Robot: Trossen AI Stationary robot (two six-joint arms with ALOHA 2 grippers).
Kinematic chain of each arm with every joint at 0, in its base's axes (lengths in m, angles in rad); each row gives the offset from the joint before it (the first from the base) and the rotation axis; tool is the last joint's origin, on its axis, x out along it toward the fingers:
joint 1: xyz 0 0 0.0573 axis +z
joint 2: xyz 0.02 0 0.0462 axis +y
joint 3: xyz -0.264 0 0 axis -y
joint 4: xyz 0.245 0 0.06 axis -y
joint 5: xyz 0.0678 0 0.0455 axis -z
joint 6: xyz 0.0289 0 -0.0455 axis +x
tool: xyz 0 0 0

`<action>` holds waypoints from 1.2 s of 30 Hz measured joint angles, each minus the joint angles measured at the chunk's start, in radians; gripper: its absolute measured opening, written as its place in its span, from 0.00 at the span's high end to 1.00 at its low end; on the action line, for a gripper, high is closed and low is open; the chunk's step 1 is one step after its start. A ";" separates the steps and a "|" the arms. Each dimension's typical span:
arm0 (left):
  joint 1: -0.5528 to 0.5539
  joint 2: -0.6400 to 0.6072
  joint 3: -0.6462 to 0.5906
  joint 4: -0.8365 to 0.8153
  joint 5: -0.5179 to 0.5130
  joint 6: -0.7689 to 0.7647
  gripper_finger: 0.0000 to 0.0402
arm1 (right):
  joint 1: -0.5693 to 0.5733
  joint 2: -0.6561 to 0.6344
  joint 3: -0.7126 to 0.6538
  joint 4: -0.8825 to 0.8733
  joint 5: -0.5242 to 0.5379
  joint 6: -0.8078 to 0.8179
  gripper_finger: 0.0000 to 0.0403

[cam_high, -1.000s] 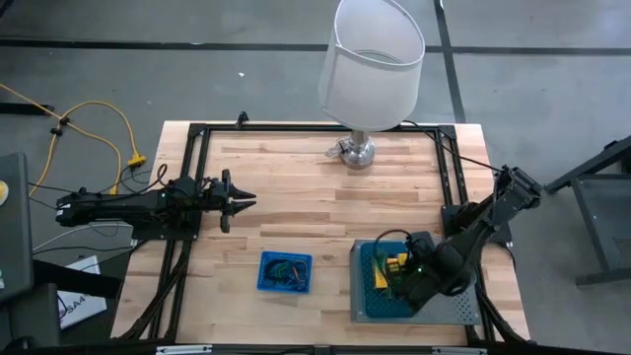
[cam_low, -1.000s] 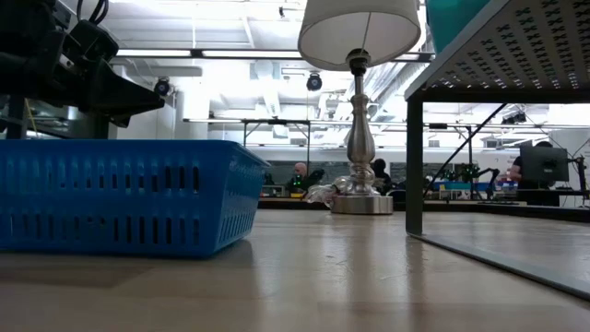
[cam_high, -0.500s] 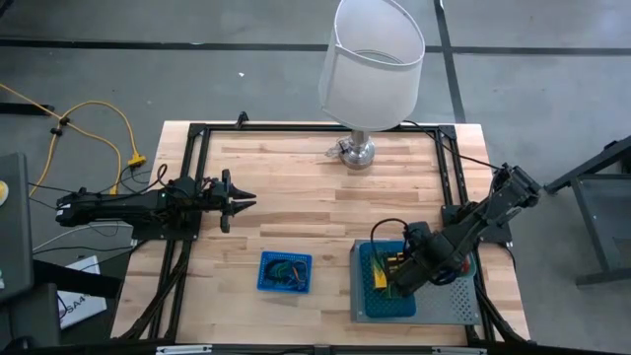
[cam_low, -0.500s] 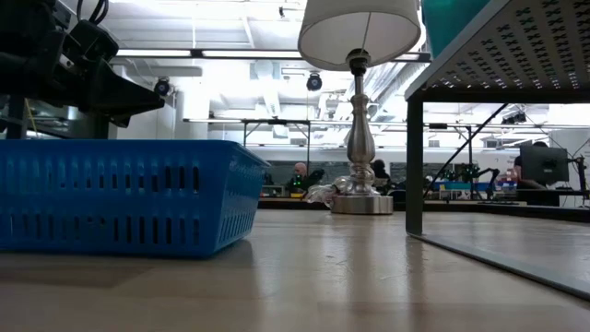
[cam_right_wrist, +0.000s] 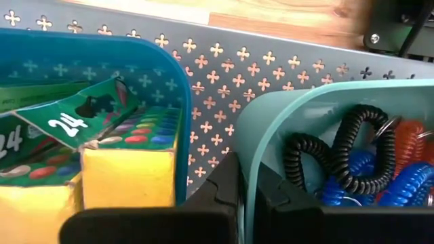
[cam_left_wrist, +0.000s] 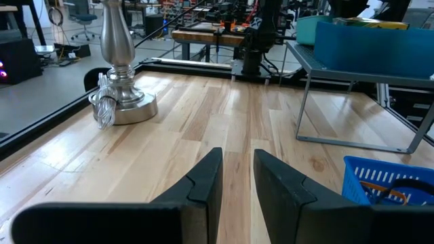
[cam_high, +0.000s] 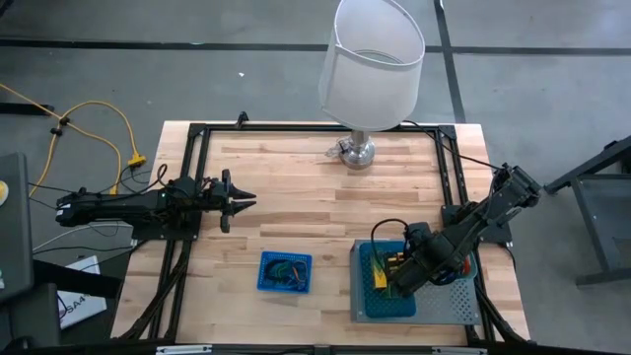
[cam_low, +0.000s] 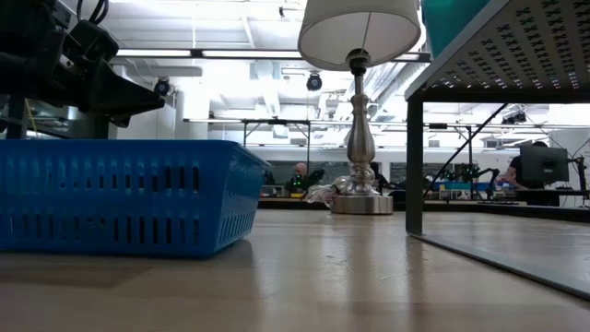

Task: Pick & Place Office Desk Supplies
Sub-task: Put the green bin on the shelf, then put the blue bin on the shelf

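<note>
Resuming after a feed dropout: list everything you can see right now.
Table: one, light wood, under everything.
Lamp: one, white shade and chrome base, far edge of the table, centre.
Basket: one, blue, near edge; small items inside, too small to tell.
Stand: one, grey and perforated, near right corner.
Blue bin: one, on the stand.
Teal bin: one, on the stand beside the blue bin.
Boxes: at least two, yellow and green, in the blue bin.
Coils: several, black, blue and red, in the teal bin.
Cable: one, yellow, on the floor at the left.
People: at least two, far back in the room.
Left tool: open, at the table's left side.
Right tool: closed on the teal bin's rim.
</note>
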 joint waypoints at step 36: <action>0.000 0.000 0.000 0.000 0.000 0.000 0.80 | 0.035 -0.041 0.000 -0.002 0.085 0.022 0.84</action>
